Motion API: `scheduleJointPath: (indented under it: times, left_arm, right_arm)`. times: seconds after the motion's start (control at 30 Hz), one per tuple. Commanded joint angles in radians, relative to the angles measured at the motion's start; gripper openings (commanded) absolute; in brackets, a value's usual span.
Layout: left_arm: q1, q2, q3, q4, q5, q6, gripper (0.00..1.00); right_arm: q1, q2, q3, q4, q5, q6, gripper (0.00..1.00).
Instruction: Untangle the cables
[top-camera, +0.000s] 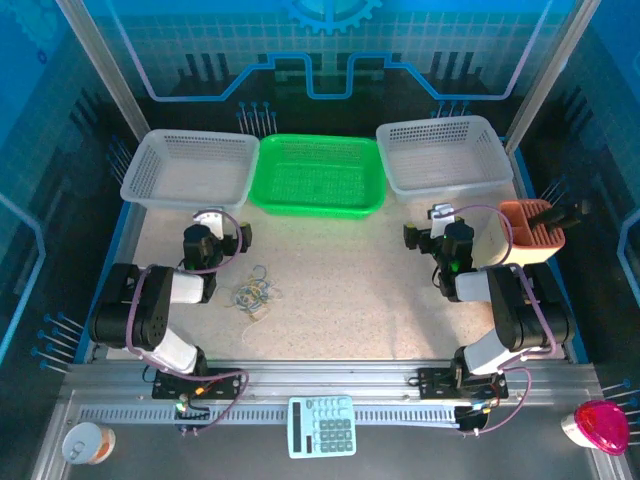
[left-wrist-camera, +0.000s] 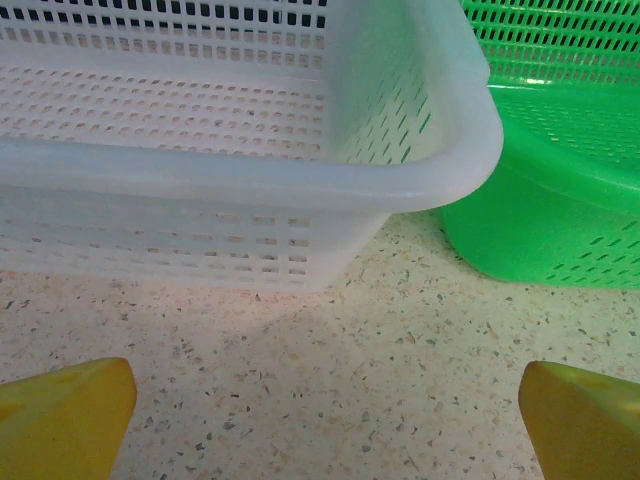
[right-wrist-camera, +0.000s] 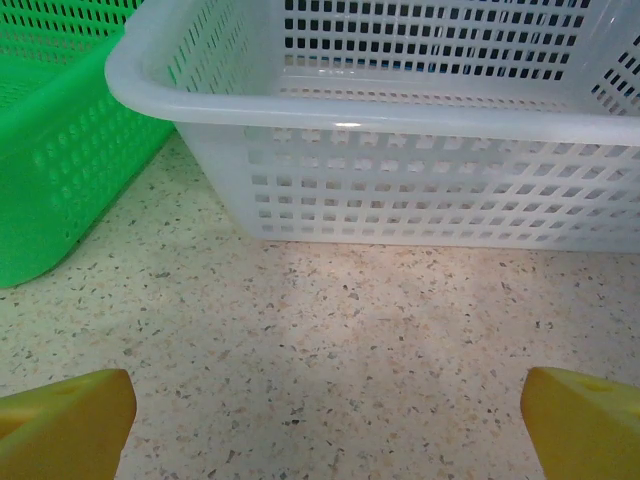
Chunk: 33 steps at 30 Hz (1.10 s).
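The cables (top-camera: 254, 293) lie as a small tangle of thin blue, yellowish and whitish loops on the speckled table, left of centre. My left gripper (top-camera: 214, 224) hovers behind and to the left of them, facing the left white basket (top-camera: 190, 168). Its yellow fingertips (left-wrist-camera: 65, 415) stand wide apart over bare table, so my left gripper (left-wrist-camera: 325, 420) is open and holds nothing. My right gripper (top-camera: 440, 220) sits on the right side, facing the right white basket (top-camera: 443, 153). Its fingertips (right-wrist-camera: 65, 420) are spread just as wide; my right gripper (right-wrist-camera: 325, 425) is open and empty.
A green basket (top-camera: 318, 174) stands between the two white baskets along the back. An orange holder (top-camera: 534, 230) stands at the right edge. A calculator (top-camera: 321, 425), a tape roll (top-camera: 88, 443) and a pink object (top-camera: 601, 424) lie on the near rail shelf.
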Motion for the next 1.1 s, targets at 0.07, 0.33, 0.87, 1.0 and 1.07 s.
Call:
scheduleJointPath:
  times: [0.07, 0.33, 0.87, 1.0, 1.07]
  left_arm:
    - [0.0, -0.004, 0.009, 0.036, 0.017, 0.008, 0.99]
    - [0.0, -0.004, 0.009, 0.037, 0.017, 0.008, 0.99]
    - [0.006, -0.004, 0.012, 0.03, 0.032, 0.0, 0.99]
    - [0.005, -0.005, 0.013, 0.024, 0.032, 0.002, 0.99]
    - [0.004, -0.007, 0.015, 0.02, 0.029, 0.002, 0.99]
  right_arm:
    - [-0.013, -0.012, 0.008, 0.002, -0.018, -0.004, 1.0]
    - [-0.012, -0.01, 0.008, 0.002, -0.019, -0.004, 1.0]
    - [-0.017, -0.011, 0.01, 0.0, -0.027, -0.001, 1.0]
    - [-0.019, -0.011, 0.009, 0.0, -0.032, 0.0, 1.0]
    - [-0.018, -0.012, 0.008, 0.001, -0.033, 0.001, 1.0]
